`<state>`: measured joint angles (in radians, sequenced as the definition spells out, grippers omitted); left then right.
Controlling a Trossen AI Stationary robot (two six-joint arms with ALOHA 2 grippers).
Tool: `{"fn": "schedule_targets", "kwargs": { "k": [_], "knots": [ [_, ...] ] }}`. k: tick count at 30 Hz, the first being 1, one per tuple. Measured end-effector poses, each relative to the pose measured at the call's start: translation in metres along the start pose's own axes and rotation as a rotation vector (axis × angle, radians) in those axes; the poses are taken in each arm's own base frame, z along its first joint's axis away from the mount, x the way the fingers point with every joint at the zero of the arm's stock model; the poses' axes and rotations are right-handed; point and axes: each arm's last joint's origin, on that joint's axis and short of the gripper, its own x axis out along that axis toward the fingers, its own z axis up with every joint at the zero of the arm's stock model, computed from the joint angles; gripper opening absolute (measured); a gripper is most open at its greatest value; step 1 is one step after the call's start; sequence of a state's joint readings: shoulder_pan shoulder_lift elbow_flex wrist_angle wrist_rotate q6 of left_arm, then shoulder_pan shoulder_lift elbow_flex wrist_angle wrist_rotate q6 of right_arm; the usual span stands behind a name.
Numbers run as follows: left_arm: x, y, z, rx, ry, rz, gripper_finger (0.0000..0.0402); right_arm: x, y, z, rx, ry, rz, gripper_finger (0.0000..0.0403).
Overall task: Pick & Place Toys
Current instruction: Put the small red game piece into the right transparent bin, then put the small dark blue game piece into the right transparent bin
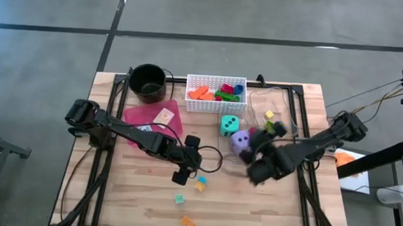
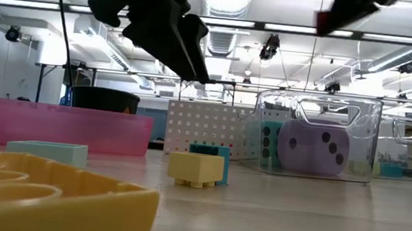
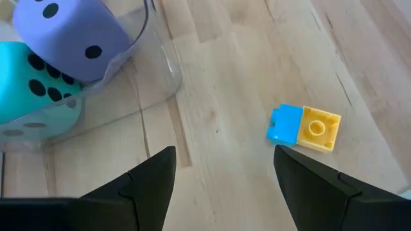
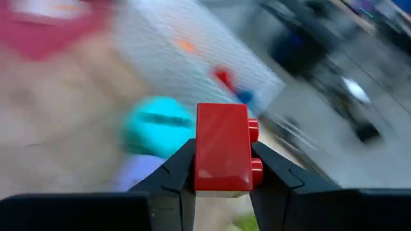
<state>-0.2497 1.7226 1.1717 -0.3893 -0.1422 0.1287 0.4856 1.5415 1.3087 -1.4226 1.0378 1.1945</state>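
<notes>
1. Right tool (image 4: 221, 168) is clamped on a red block (image 4: 222, 149), in the air near the purple die (image 1: 240, 139), on the side away from the basket (image 1: 216, 94). Only the block's lower part is between the fingers, so a fast swing could twist it loose short of the basket.
2. Left tool (image 3: 225, 176) is open and empty, above the desk (image 1: 140, 200). The blue/yellow blocks (image 3: 303, 127) sit off to one side of its gap, near one finger. Descending as is risks that finger landing on or shoving the pair.
3. Both arms are close together near the purple die, so they could clash.
4. Right wrist view alone shows the grip. Left wrist view alone shows the offset. High view shows both arms and the stray blocks farther from the basket. Low view shows the dice inside a clear bin (image 2: 318, 134).
</notes>
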Motion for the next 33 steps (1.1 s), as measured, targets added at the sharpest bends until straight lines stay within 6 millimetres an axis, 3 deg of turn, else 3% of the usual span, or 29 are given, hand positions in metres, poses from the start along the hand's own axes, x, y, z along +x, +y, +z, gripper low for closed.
{"fn": "schedule_targets", "kwargs": {
  "k": [3,8,14,23,28,33],
  "knots": [
    [0.0,0.0,0.0,0.0,0.0,0.0,0.0264,0.012,-0.029,-0.007,0.121,0.099,-0.109,0.0107],
    [0.0,0.0,0.0,-0.007,0.003,-0.001,0.0264,0.039,-0.067,-0.027,0.231,0.187,-0.135,0.0107],
    [0.0,0.0,0.0,-0.003,0.004,-0.004,0.0264,0.061,-0.101,-0.05,0.363,0.257,-0.175,0.0112],
    [0.0,0.0,0.0,0.011,-0.003,-0.002,0.0264,0.09,-0.123,-0.08,0.442,0.333,-0.179,0.0193],
    [0.0,0.0,0.0,0.052,-0.003,-0.002,0.0264,0.104,-0.121,-0.092,0.453,0.362,-0.135,0.0217],
    [0.0,0.001,0.0,0.055,-0.003,-0.002,0.0264,0.108,-0.117,-0.091,0.428,0.335,-0.103,0.0224]
  ]
}}
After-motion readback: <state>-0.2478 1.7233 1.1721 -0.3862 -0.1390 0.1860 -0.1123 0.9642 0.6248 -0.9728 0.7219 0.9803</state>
